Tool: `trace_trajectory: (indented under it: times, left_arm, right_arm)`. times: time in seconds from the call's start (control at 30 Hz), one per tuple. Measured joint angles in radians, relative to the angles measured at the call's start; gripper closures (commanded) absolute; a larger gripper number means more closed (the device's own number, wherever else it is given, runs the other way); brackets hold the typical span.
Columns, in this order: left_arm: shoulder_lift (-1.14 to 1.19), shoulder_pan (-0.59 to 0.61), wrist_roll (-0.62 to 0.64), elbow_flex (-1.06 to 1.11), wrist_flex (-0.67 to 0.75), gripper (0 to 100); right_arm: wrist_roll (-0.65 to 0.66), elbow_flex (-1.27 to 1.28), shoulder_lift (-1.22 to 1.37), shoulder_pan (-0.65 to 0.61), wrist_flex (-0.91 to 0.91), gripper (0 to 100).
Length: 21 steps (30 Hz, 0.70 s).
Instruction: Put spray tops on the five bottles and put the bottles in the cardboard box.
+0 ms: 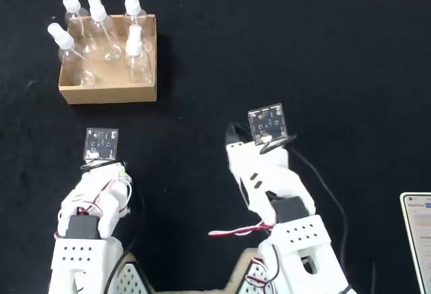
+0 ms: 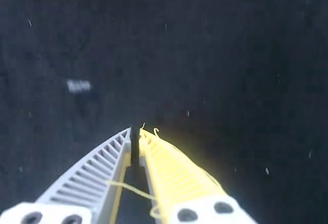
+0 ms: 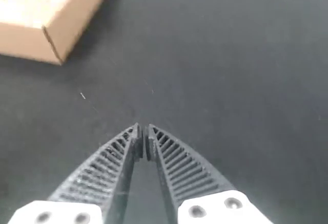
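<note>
Standing capped in the cardboard box: five bottles, spray tops on | left gripper closed, empty | right gripper closed, empty | both well apart from box over the black table, likely since nothing is left to carry

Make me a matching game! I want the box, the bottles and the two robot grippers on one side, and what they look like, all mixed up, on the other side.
Things:
1. box
2. bottles
3. left gripper
4. right gripper

What they look like:
A. shut, partly yellow
B. clear, standing up inside something
C. shut, all dark
D. brown, open on top

Pairs: 1-D, 2-B, 3-A, 4-C
</note>
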<state>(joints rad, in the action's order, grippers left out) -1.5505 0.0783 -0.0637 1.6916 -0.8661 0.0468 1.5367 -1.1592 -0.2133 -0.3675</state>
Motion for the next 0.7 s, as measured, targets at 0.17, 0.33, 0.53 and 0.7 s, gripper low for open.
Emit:
trace_trajectory:
  times: [0.17, 0.33, 0.53, 0.7]
  left_arm:
    - [0.000, 0.000, 0.000, 0.000, -0.034, 97]
    - [0.000, 0.000, 0.000, 0.000, -0.041, 97]
    - [0.000, 0.000, 0.000, 0.000, -0.041, 97]
    - [0.000, 0.000, 0.000, 0.000, -0.041, 97]
  right_arm:
    - [0.000, 0.000, 0.000, 0.107, -0.138, 98.7]
    - [0.000, 0.057, 0.000, 0.161, -0.161, 98.7]
    - [0.000, 0.118, 0.000, 0.221, -0.161, 98.7]
    - [0.000, 0.118, 0.000, 0.284, -0.249, 98.6]
